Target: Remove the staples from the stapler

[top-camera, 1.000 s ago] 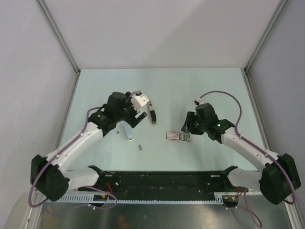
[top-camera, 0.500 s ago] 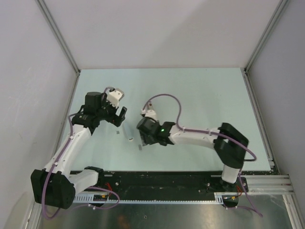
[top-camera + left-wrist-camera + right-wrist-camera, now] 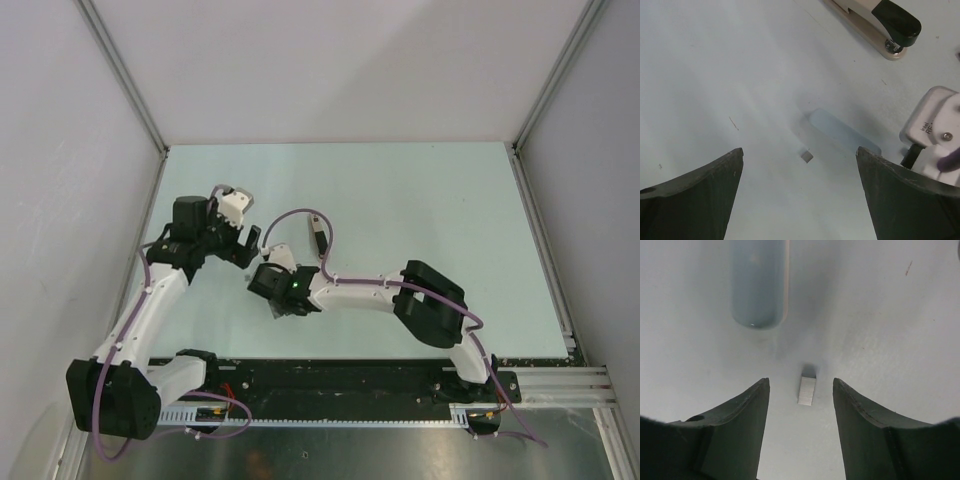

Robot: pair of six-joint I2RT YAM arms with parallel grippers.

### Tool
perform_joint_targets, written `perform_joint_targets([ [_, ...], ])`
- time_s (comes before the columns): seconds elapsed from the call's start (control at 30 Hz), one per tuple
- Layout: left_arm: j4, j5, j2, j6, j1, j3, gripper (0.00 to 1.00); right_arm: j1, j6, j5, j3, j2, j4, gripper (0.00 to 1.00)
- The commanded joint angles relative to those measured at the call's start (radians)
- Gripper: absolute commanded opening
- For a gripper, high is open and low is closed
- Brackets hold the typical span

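The pale blue stapler (image 3: 842, 132) lies flat on the table; its rounded end also shows in the right wrist view (image 3: 759, 285). A short grey strip of staples (image 3: 807, 390) lies just below that end, between the fingers of my open right gripper (image 3: 801, 382), untouched. In the top view the right gripper (image 3: 285, 306) hangs over this spot and hides both things. A tiny loose staple bit (image 3: 806, 156) lies beside the stapler, in front of my open, empty left gripper (image 3: 800, 155), which sits left of the stapler in the top view (image 3: 243, 250).
A larger beige and black stapler (image 3: 320, 237) lies behind the right arm and also shows in the left wrist view (image 3: 880, 22). The right arm (image 3: 360, 292) stretches across the table's near middle. The right wrist's white camera housing (image 3: 932, 122) is close to the left gripper.
The right arm has swung far left, from near the red-and-white box to over the staple strip. The left gripper has drawn back left, away from the beige stapler.
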Motion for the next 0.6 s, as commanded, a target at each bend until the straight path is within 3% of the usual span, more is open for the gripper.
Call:
perform_joint_targets([
  [0.0, -0.001, 0.046, -0.035, -0.008, 0.018, -0.003, 0.99, 0.004, 0.032, 0.054, 0.041, 0.028, -0.066, 0.56],
  [0.37, -0.005, 0.08, -0.013, -0.011, 0.053, 0.005, 0.99, -0.005, 0.038, 0.012, 0.021, 0.049, -0.054, 0.48],
  [0.57, -0.011, 0.068, -0.009, 0.0, 0.053, 0.018, 0.99, -0.01, 0.036, -0.013, 0.01, 0.051, -0.043, 0.31],
])
